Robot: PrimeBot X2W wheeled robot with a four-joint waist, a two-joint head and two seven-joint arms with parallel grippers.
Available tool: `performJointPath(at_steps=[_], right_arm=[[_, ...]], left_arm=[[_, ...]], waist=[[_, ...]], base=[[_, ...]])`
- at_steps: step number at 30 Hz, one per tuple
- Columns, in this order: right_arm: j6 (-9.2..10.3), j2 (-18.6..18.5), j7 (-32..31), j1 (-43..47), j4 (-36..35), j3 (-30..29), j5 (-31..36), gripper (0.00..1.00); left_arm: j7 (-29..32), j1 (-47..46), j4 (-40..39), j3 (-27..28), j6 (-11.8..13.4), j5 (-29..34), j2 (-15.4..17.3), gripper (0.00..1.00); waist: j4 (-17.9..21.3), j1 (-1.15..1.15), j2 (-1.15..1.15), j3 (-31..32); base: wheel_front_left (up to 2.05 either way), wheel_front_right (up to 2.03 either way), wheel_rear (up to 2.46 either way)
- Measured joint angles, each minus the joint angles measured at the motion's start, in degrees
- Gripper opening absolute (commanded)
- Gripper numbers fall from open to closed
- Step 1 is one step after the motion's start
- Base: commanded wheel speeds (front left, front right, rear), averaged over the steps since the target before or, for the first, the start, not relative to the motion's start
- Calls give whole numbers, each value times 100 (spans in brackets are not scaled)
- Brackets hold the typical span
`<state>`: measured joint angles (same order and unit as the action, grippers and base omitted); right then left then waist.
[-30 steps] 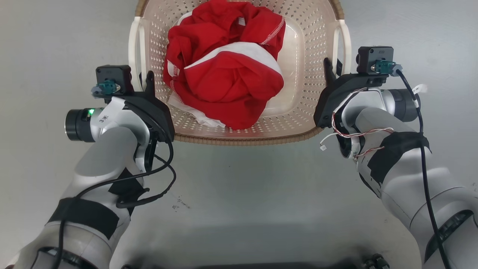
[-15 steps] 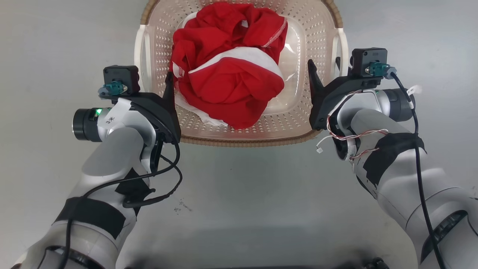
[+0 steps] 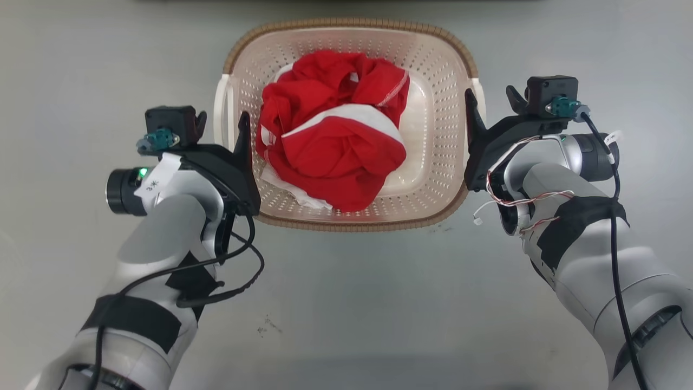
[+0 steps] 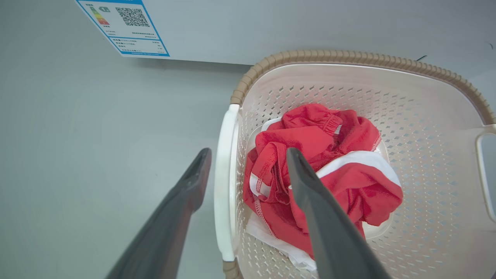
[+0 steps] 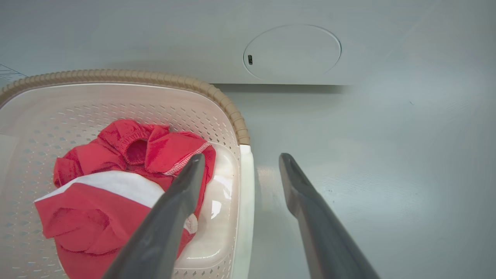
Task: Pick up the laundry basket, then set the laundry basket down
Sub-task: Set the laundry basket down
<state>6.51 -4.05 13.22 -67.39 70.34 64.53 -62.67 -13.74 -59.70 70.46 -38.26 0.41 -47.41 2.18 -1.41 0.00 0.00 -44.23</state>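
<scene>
The left claw (image 3: 222, 119) and right claw (image 3: 490, 97) are both apart, each straddling a white handle (image 3: 219, 108) of the basket (image 3: 346, 24) on the floor (image 3: 346, 303). It is likely light, stiff plastic; grip the handles. Loose red cloth (image 3: 335, 146) inside may shift. The washer (image 4: 310, 23) stands close behind.

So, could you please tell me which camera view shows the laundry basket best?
The head view: the whole laundry basket, its full rim included, is seen from above. Each wrist view cuts part of it off.
</scene>
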Motion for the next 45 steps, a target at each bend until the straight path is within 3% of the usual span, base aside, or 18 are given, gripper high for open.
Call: performJointPath(at_steps=[10, 18, 29, 45], right_arm=[[-256, 16, 107, 307, -134, -234, -143, 100], [-281, 29, 108, 700, -464, -528, -140, 100], [-194, 2, 107, 1660, -1131, -992, 216, 100], [12, -442, 107, 3427, -2590, -1904, 1106, 100]], left_arm=[[-56, 516, -100, 248, -297, -208, 3, 100], [-56, 1036, -568, 550, -286, -240, 146, 100], [-56, 2136, -1679, 843, -16, 219, 204, 100], [-57, 4147, -3587, 1356, 471, 1016, 454, 100]], waist=[[21, -1, 0, 733], [67, -1, -1, 1302], [140, -1, -1, 2206], [136, -1, -1, 3253]], base=[[0, 0, 0], [0, 0, 0], [0, 0, 0], [0, 0, 0]])
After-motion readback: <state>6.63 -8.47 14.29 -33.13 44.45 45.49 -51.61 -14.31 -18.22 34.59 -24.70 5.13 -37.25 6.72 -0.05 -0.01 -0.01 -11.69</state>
